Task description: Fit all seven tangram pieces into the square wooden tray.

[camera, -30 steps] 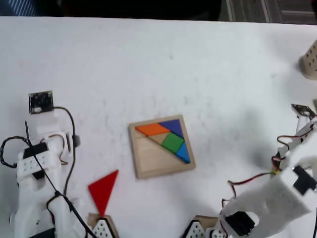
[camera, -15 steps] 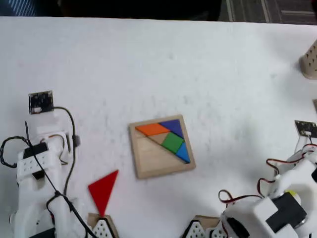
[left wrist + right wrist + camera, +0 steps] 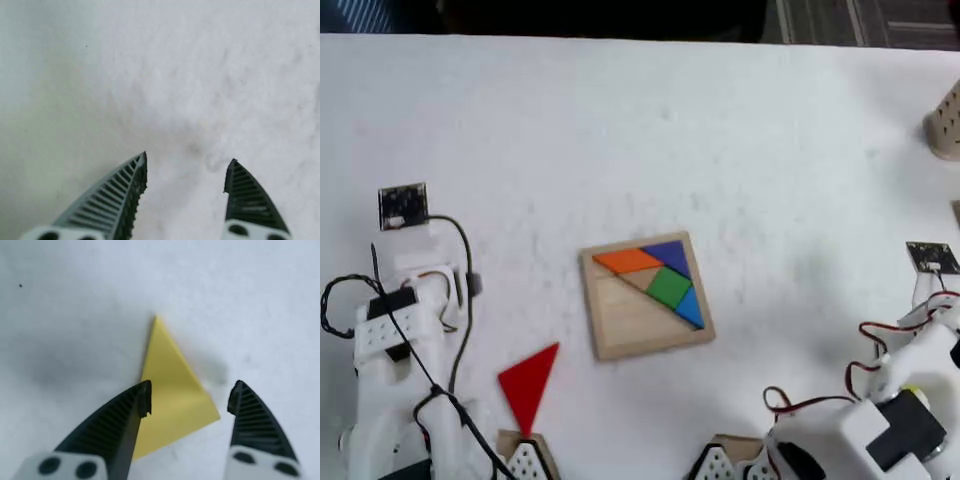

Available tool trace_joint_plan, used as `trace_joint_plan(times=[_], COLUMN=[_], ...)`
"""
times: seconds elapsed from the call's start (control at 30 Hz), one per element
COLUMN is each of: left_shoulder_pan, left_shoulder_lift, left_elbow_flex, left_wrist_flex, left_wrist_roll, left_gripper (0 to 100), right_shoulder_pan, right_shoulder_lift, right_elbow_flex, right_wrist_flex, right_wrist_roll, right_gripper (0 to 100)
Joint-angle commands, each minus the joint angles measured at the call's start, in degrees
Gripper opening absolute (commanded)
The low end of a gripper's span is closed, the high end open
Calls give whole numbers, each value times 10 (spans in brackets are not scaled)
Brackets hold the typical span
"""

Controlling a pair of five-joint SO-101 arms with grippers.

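Note:
The square wooden tray lies mid-table with orange, purple, green and blue pieces along its upper right half. A red triangle lies on the table to the tray's lower left. A yellow triangle lies flat under my right gripper, which is open with one finger on each side of it. The right arm sits at the table's lower right. My left gripper is open over bare white table, and the left arm stands at the lower left.
A small black square board with a cable lies at the left. Another small board sits near the right edge. A perforated wooden object stands at the far right. Wooden arm bases line the front edge.
The right arm has folded down and back toward the lower right corner, then settled slightly. The left arm, tray and red triangle have not moved.

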Motion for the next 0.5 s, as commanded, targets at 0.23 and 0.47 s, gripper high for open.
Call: trace_joint_plan(times=[0.23,0.47], left_shoulder_pan=[-10,-10], left_shoulder_lift=[-22,-22], left_elbow_flex=[-4,-4], left_wrist_flex=[4,4], left_wrist_roll=[-6,-6], left_gripper=[157,157], right_shoulder_pan=[20,37], right_shoulder_lift=[-101,-110], right_elbow_flex=[38,40], right_wrist_flex=[53,57], right_wrist_roll=[7,6], right_gripper=[251,251])
